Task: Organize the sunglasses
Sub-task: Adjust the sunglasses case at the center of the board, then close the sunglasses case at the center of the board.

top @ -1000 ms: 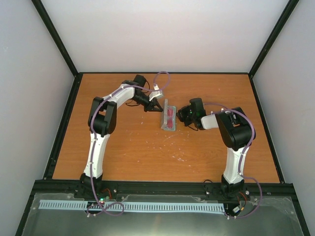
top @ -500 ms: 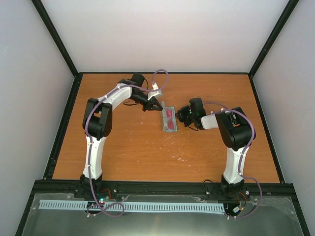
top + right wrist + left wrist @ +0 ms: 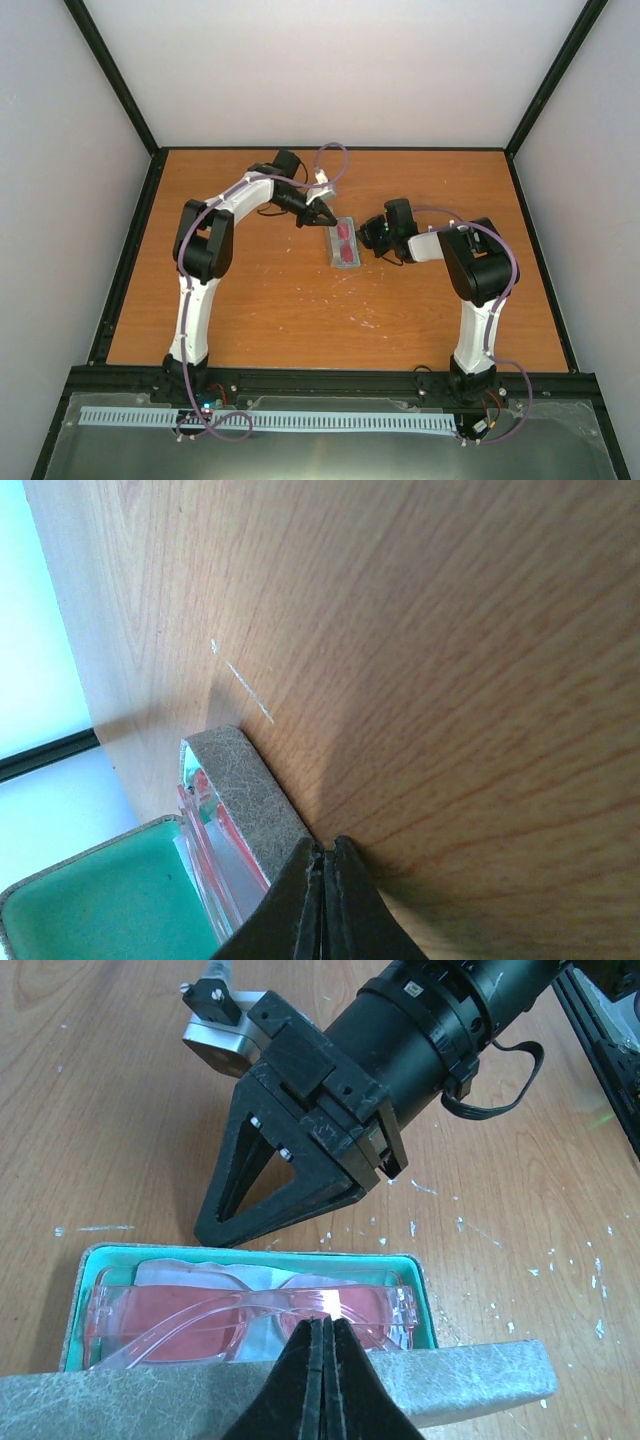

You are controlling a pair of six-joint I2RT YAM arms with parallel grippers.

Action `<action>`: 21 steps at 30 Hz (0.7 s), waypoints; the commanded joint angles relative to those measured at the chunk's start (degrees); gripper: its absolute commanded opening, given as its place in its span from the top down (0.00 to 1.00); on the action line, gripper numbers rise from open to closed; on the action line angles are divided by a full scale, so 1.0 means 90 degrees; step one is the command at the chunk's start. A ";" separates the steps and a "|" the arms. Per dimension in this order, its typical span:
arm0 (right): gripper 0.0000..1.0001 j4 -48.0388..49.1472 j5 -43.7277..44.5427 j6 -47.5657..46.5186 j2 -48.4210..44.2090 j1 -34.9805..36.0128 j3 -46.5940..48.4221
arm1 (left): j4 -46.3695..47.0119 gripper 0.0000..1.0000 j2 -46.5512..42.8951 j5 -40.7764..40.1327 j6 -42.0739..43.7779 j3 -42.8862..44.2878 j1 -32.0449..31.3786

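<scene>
In the middle of the worktop point(image 3: 250, 300) the sunglasses point(image 3: 240, 1315) lie folded inside the grey case point(image 3: 424, 1295), on its green lining with a pale cloth point(image 3: 185, 1273) under them. Their long axis runs along the case, which in the overhead view points roughly near to far with a slight slant. The two tools face each other across the short width of the case: the left tool point(image 3: 322, 1355), clenched on nothing, sits at the left long side, right over a grey felt flap point(image 3: 480, 1380) that I take to be the lid's edge. The right tool point(image 3: 210, 1230), also clenched and empty, rests low at the opposite long wall, just beside it; whether it touches I cannot tell. Both are about equally near, but the left one is at the flap, so closing looks like its job, swinging the flap across toward the right tool. The right tool's tip stands close to the rim and could catch the lid; the glasses sit near the top of the tray
</scene>
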 commanded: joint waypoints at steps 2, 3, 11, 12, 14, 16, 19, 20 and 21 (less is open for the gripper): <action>0.97 -0.0267 -0.0113 -0.0102 0.0185 0.0045 0.0064 | 0.0203 0.99 0.0261 0.0294 -0.0170 0.0275 -0.0048; 0.97 -0.0269 -0.0121 -0.0101 0.0193 0.0040 0.0063 | 0.0247 0.99 0.0267 0.0313 -0.0193 0.0259 -0.0049; 0.97 -0.0271 -0.0187 -0.0150 0.0241 0.0045 0.0086 | 0.0622 0.99 0.0546 0.0582 -0.0487 0.0428 -0.0049; 0.97 -0.0277 -0.0188 -0.0161 0.0237 0.0045 0.0085 | 0.0614 0.99 0.0592 0.0598 -0.0489 0.0475 -0.0049; 0.97 -0.0265 -0.0206 -0.0175 0.0244 0.0036 0.0091 | 0.0623 0.99 0.0631 0.0624 -0.0470 0.0485 -0.0049; 0.97 -0.0253 -0.0257 -0.0204 0.0298 0.0035 0.0110 | 0.0681 0.99 0.0656 0.0669 -0.0465 0.0428 -0.0049; 0.97 -0.0296 -0.0301 -0.0245 0.0325 0.0025 0.0135 | 0.0758 0.99 0.0682 0.0753 -0.0516 0.0358 -0.0049; 0.97 -0.0304 -0.0297 -0.0242 0.0322 0.0017 0.0121 | 0.0739 0.99 0.0677 0.0752 -0.0528 0.0365 -0.0049; 0.97 -0.0288 -0.0301 -0.0223 0.0316 0.0011 0.0099 | 0.0719 0.99 0.0645 0.0722 -0.0541 0.0394 -0.0040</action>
